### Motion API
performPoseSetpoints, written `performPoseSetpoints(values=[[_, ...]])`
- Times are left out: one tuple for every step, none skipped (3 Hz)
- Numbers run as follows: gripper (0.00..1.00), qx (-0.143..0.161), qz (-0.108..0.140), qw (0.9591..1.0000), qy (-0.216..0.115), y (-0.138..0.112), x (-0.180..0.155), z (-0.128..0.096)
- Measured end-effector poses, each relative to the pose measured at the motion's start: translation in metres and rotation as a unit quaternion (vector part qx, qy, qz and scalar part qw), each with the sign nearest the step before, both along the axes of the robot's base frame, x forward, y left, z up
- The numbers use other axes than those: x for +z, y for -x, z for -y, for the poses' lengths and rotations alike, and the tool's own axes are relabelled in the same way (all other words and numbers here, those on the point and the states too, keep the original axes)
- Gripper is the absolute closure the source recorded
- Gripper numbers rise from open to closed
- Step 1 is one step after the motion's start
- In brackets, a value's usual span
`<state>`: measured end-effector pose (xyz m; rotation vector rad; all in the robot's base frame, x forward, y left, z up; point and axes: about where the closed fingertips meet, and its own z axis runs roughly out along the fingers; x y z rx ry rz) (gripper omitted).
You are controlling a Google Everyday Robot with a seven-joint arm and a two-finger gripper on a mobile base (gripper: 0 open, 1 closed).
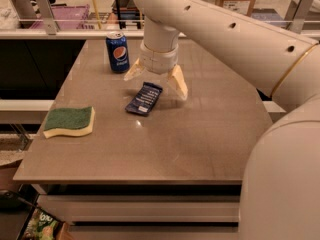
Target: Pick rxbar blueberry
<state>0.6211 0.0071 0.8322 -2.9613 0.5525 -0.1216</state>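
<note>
The pick is not yet made: the flat, thin, dark navy-blue snack bar wrapper with white lettering, the rxbar blueberry (144, 98), lies on the brown, smooth, faintly glossy table top (200, 139), roughly at its middle and angled so that its far end points right, and nothing grips it. The cream-coloured two-finger gripper (155, 85) hangs over the far end of the bar, its tan, wedge-shaped fingers (178, 82) spread wide, one to the left of the bar and one to the right, with the wrapper's far end between them. I cannot tell whether the tips touch the table. By my judgement, what is left is to settle down around the wrapper, close on it and lift. The wrapper looks like slick, crinkly foil, low and hard to get under. The thick, rounded arm (225, 29) has a hard matte shell with small round holes. The upright blue Pepsi can (118, 52), a shiny metal cylinder, stands far left, near the left finger. A soft rectangular sponge, green on top and yellow below (69, 121), lies at the near left, well apart
</note>
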Motion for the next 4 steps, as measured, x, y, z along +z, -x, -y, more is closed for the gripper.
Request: performPoseSetpoints(values=[[0.00, 0.005, -0.007, 0.9999, 0.007, 0.008, -0.003, -0.002], [0.00, 0.017, -0.001, 0.9998, 0.008, 0.014, 0.006, -0.010], [0.00, 0.035, 0.006, 0.9993, 0.012, 0.017, 0.015, -0.024], [0.00, 0.033, 0.003, 0.9994, 0.014, 0.014, 0.006, -0.026]])
